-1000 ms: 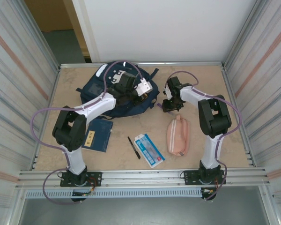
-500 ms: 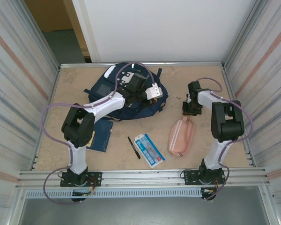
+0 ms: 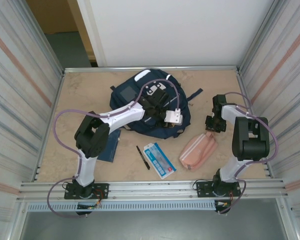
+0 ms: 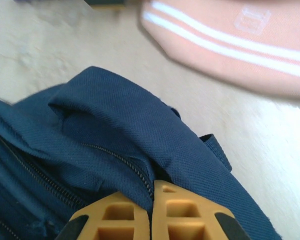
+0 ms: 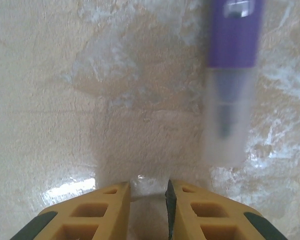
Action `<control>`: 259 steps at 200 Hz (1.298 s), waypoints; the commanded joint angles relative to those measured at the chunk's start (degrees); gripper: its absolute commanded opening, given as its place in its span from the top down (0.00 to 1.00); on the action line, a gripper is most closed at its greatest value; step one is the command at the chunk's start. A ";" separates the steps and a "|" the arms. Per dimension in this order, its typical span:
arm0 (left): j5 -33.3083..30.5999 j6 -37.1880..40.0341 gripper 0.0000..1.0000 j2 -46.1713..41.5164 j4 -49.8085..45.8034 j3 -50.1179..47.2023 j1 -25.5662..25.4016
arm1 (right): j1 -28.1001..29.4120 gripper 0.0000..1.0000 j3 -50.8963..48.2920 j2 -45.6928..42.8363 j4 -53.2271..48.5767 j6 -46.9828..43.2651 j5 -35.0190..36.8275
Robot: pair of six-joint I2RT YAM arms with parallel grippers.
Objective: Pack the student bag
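Note:
The student bag (image 3: 140, 97), navy with a white patch, lies at the back middle of the table. My left gripper (image 3: 162, 114) is shut on its fabric right beside a zipper (image 4: 125, 162), at the bag's near right edge (image 4: 190, 155). My right gripper (image 3: 213, 123) is low over the bare table to the right of the bag, just beyond the pink pouch (image 3: 197, 151). Its fingers (image 5: 200, 210) stand a narrow gap apart with nothing between them. A purple pen with a clear cap (image 5: 232, 75) lies ahead of them.
A navy notebook (image 3: 107, 145) lies near left under the left arm. A black pen (image 3: 143, 157) and a blue-and-white packet (image 3: 159, 160) lie near the middle. The pink pouch (image 4: 230, 45) lies close beside the bag's corner. Metal walls close in both sides.
The left gripper has dragged the bag to the right and nearer. The right gripper swung right, away from the bag, and narrowed its jaws. The pink pouch turned and shifted right.

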 commanded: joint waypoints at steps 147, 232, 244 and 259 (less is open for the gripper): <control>-10.85 4.27 1.00 -8.98 1.39 -11.13 3.53 | -2.61 0.36 2.48 -11.88 -1.56 2.01 0.66; -6.59 -4.48 1.00 -11.39 6.00 -13.88 3.35 | -29.42 0.24 10.81 3.82 8.00 2.86 -2.64; -6.97 -6.17 1.00 -11.67 6.62 -14.50 3.27 | -29.39 0.25 11.42 6.55 7.54 2.13 -5.95; -6.94 -7.64 1.00 -11.78 7.63 -15.39 3.26 | -28.49 0.26 10.81 7.34 8.14 1.62 -7.72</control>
